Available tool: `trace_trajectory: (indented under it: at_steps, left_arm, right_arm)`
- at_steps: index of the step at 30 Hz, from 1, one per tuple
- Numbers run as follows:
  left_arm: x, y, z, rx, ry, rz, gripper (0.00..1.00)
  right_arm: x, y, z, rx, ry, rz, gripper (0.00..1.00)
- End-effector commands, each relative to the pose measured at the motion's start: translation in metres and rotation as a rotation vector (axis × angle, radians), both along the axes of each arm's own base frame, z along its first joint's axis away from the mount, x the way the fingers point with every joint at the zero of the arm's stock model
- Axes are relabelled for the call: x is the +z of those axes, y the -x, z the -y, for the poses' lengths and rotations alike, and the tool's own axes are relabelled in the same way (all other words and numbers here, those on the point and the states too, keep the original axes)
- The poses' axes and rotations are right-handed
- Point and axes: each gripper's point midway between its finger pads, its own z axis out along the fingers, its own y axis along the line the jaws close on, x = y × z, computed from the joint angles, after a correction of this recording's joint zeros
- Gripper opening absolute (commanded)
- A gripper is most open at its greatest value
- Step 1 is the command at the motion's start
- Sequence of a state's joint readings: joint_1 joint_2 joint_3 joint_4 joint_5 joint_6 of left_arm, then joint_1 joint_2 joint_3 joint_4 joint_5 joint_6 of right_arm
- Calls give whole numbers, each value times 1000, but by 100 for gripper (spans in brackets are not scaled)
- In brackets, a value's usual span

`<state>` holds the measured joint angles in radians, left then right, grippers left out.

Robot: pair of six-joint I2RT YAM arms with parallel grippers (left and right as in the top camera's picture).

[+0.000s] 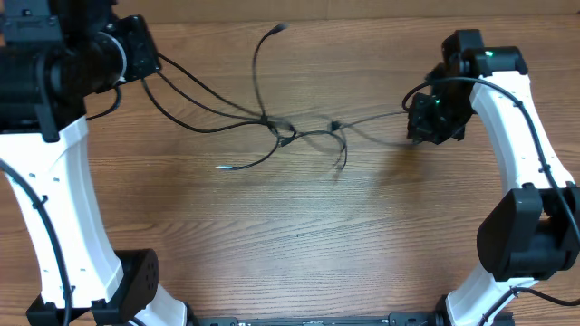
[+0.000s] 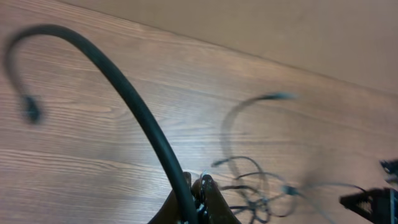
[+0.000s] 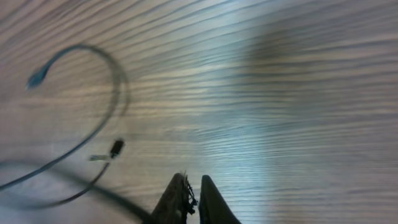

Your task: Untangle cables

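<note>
Several thin black cables (image 1: pixel 283 129) lie knotted at mid table, with loose plug ends at the back (image 1: pixel 281 28) and front left (image 1: pixel 222 167). My left gripper (image 1: pixel 149 56) is raised at the back left, shut on a black cable (image 2: pixel 134 106) that runs down to the knot (image 2: pixel 252 193). My right gripper (image 1: pixel 415 122) is at the right, shut on a cable pulled taut from the knot. In the right wrist view the fingers (image 3: pixel 191 186) are almost closed, the cable (image 3: pixel 118 202) leaves them leftward, and a silver-tipped plug (image 3: pixel 109 151) lies near.
The wooden table (image 1: pixel 299 244) runs under everything. A pale wall edge (image 2: pixel 280 31) shows past the table's back in the left wrist view. Both white arm bases stand at the front corners (image 1: pixel 136 281) (image 1: pixel 507 263).
</note>
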<state>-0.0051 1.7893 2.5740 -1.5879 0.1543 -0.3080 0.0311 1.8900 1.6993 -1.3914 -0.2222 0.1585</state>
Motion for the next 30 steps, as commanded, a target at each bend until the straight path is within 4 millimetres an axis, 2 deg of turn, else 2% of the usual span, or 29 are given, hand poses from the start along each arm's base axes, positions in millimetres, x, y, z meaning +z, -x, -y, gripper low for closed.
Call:
trace_trajectory:
  at_steps: [1,7,8,10,12,14,17,19,23,26,30]
  left_arm:
    - [0,-4,10,-45,4,8,4]
    - [3,-10,-10,21,-29,30,4]
    - [3,-10,-15,36,-37,29,4]
    - [2,-9,-19,51,-30,23,4]
    - [2,-8,-13,33,5,18,4]
    - [3,-6,2,-22,57,13,4]
    - [4,0,26,-110,127,1,4]
    - [5,3,38,-153,154,-5,4]
    - [7,7,57,-196,188,-13,5]
    - [7,7,58,-164,224,-27,5]
    - [13,7,67,-186,277,-18,7]
  right_arm:
    - [-1,3,-10,67,-8,4,9]
    - [-7,4,50,-233,287,-36,9]
    - [-8,5,54,-252,303,-38,9]
    - [-11,4,50,-245,270,-40,9]
    - [-11,3,33,-123,175,-31,12]
    - [-8,3,7,33,47,-5,20]
    - [4,3,-28,178,-132,42,40]
    - [22,4,-56,294,-285,104,52]
    - [73,13,-109,562,-564,308,75]
    - [90,18,-134,670,-651,395,81]
    - [90,22,-164,761,-665,427,81]
